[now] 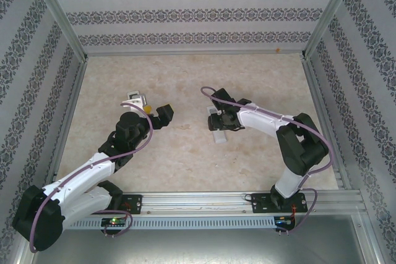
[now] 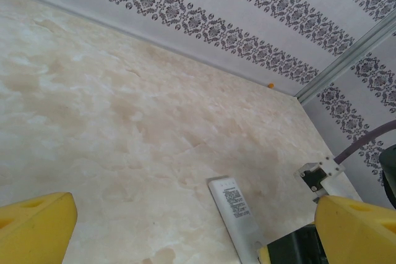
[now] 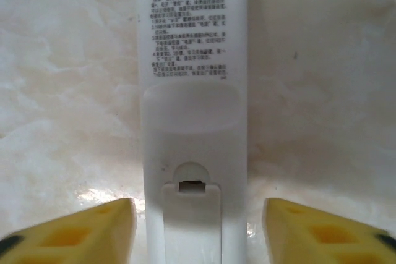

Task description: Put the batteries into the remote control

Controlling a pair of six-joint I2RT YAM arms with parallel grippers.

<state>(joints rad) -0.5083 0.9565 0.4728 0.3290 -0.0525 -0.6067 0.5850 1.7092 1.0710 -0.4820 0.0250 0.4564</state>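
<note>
Right hand [image 3: 198, 236]: fingers [image 3: 68, 236] parted, one to each side of the remote control [image 3: 192, 60], with a gap of bare tabletop [image 3: 74, 91] at each flank; nothing gripped.

Remote control: flat on the tabletop, back up, long axis running straight away from the hand between its fingers. Printed label [image 3: 189, 29] on the far part; a small notch [image 3: 190, 183] at the hand end, likely the cover latch.

Left hand [image 2: 198, 227]: spread wide, empty, well apart to the left; the right arm is nearer.

Top view: remote reads as a plain white bar; the right wrist view supplies label and notch.
</note>
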